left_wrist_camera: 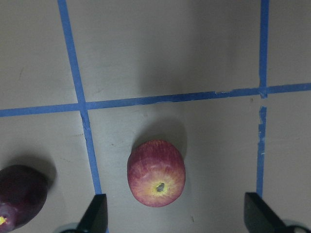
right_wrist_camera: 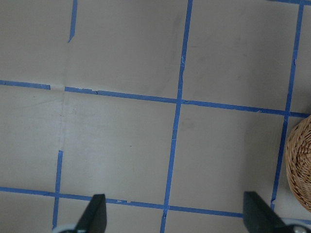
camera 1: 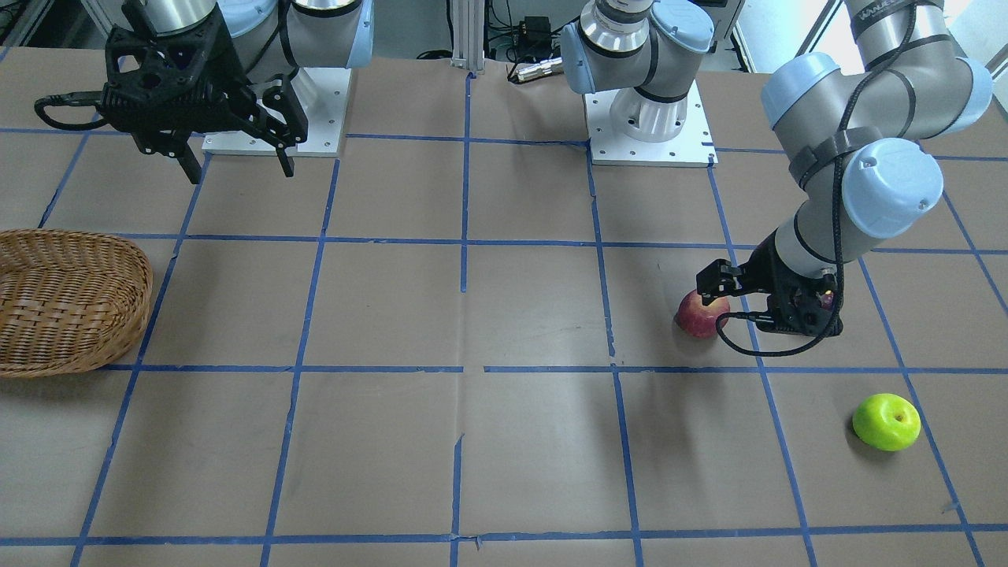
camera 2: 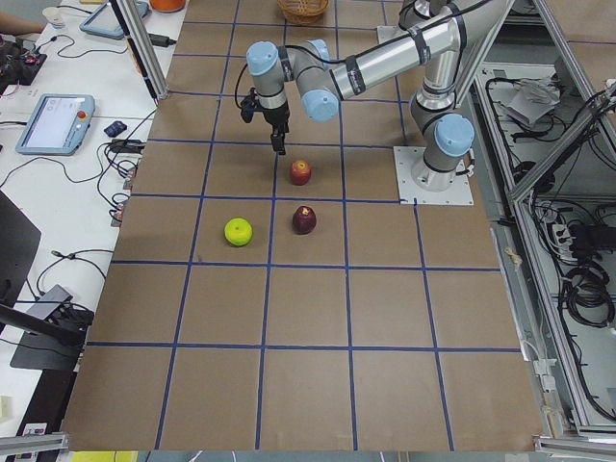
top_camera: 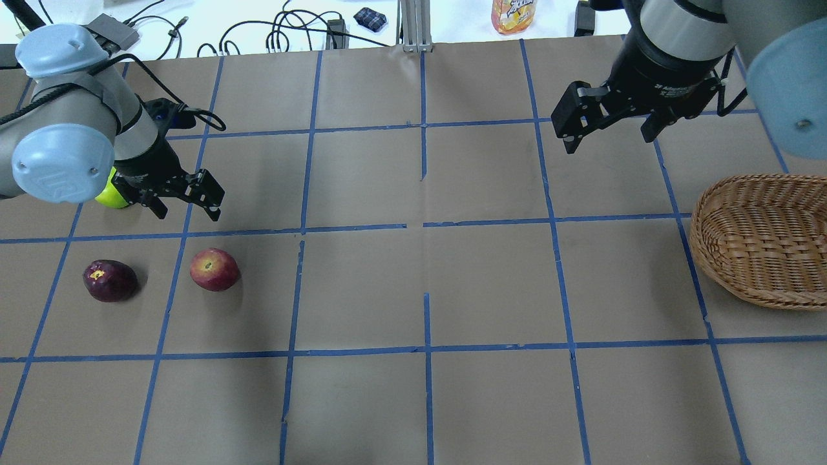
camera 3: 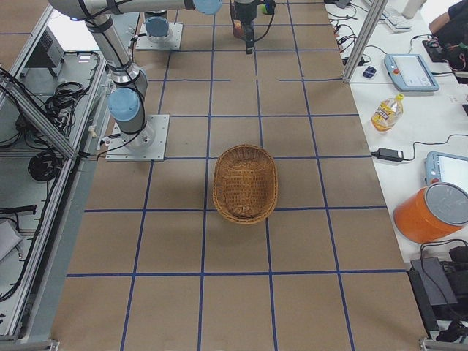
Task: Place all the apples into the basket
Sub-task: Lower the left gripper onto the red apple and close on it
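At the left end of the bench [top_camera: 362, 400], all three apples sit on the brown paper, none in the basket [top_camera: 743, 219].

- **Left gripper** [top_camera: 187, 203]: hangs well above the table, jaws spread wide, gripping nothing.
- **Red apple** [left_wrist_camera: 156, 173]: in my left wrist view it lies between the two fingertips [left_wrist_camera: 97, 216], nearer one, touching neither.
- **Maroon apple** [top_camera: 110, 280]: near the red one, further toward the left end, not touching. One line of the blue tape grid [top_camera: 426, 349] runs between them.
- **Green apple** [camera 1: 887, 422]: alone toward the operators' edge, well apart from the other two. Overhead, the left arm covers most of it.
- **Basket**: toward the right end, about midway between the robot edge and the operators' edge. From the right-end camera I see paper on every side of it.
- **Right gripper** [top_camera: 607, 132]: hangs high over the bench, inboard of the basket and well apart from it, jaws wide, holding nothing. Its wrist view catches only the basket's rim at the frame edge.
- **Room**: the run from red apple to basket crosses the whole middle of the bench, where I see paper and tape lines.
- **Edges**: both arm bases stand on white plates [camera 1: 650, 150] at the robot edge. Past the operators' edge there are cables [top_camera: 291, 32] and a bottle [top_camera: 513, 13].
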Robot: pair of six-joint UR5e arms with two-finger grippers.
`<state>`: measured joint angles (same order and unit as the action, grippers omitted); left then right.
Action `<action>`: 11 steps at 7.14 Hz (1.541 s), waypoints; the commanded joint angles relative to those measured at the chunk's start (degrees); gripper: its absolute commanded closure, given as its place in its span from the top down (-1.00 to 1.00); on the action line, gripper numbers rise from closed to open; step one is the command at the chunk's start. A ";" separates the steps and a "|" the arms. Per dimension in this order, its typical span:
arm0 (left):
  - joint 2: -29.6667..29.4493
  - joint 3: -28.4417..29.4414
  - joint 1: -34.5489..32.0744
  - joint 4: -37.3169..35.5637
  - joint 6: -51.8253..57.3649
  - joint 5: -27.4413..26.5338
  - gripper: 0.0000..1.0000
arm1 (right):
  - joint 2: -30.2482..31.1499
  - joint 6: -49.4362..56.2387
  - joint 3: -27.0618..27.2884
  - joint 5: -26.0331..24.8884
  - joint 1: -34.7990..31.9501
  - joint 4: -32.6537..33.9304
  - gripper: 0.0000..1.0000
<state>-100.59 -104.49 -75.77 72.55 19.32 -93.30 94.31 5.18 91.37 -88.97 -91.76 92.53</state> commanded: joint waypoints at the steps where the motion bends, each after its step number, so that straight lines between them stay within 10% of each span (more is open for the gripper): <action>1: -0.65 -4.99 0.53 -7.81 0.89 -1.89 1.00 | 0.00 0.00 0.03 0.03 0.00 0.02 1.00; 11: -4.09 -13.98 2.91 -18.58 0.27 0.92 1.00 | 0.00 0.00 0.12 0.03 0.00 -0.07 1.00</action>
<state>-104.35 -118.39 -72.91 54.33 19.49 -93.06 94.31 5.19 91.43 -88.95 -91.76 92.53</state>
